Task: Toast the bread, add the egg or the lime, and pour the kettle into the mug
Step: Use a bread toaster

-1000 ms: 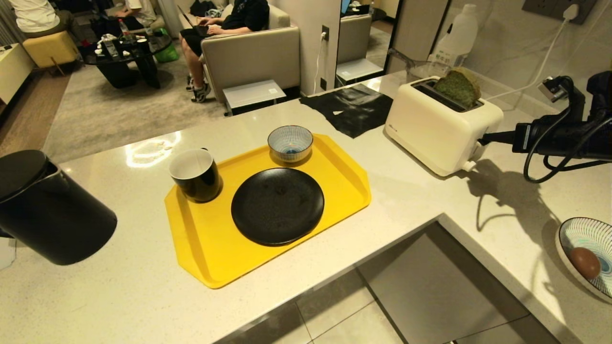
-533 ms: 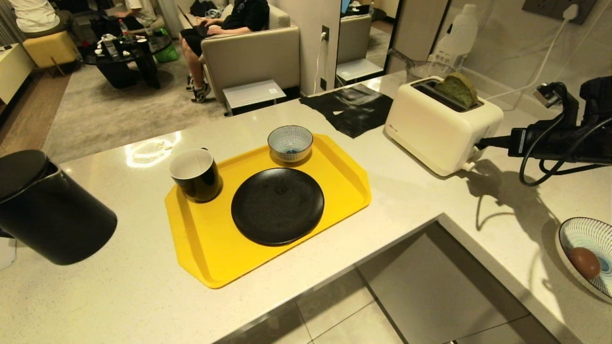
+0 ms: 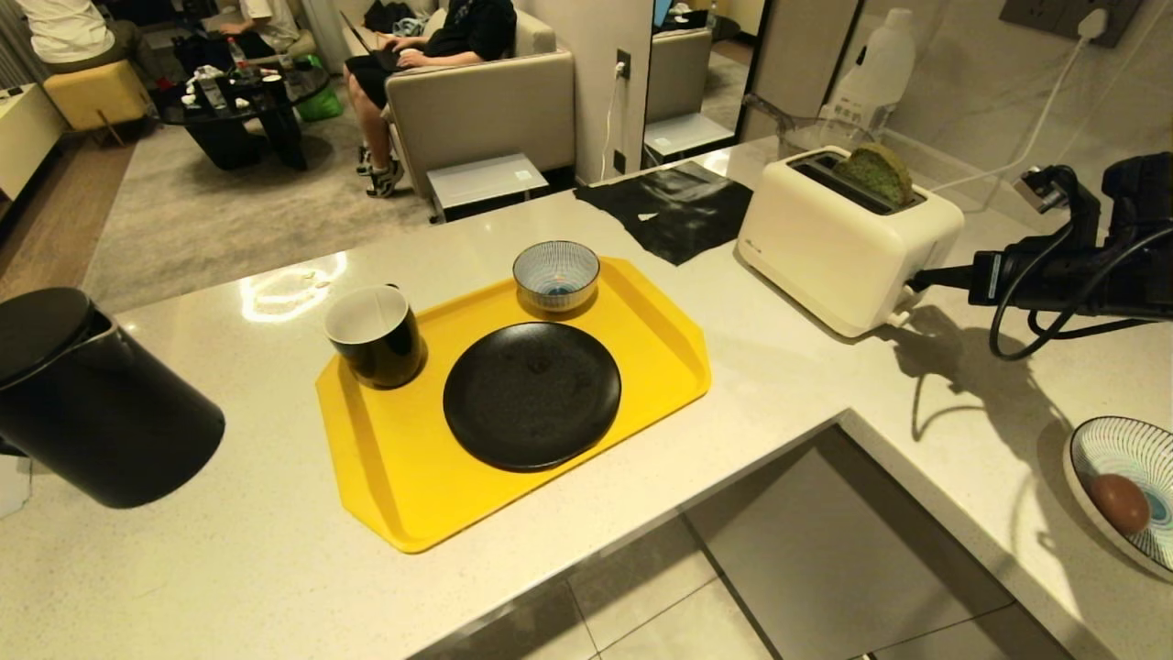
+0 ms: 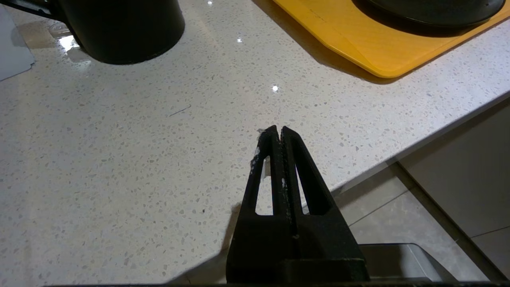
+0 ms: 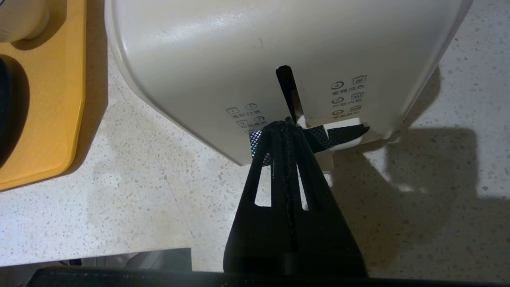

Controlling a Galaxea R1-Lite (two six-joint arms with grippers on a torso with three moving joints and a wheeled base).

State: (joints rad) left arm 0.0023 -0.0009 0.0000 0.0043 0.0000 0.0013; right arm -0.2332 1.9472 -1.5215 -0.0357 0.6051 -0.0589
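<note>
The green bread (image 3: 875, 171) sits low in the toaster (image 3: 848, 243), upper right; soft and crumbly, it should be taken by its crust. The right gripper (image 5: 285, 126), closed and empty, is pressed on the lever (image 5: 338, 135).

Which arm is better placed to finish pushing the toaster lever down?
Right. Its shut pincer sits on the lever at the toaster end, bread sunk in the slot. The left pincer hangs shut by the kettle, far off.
</note>
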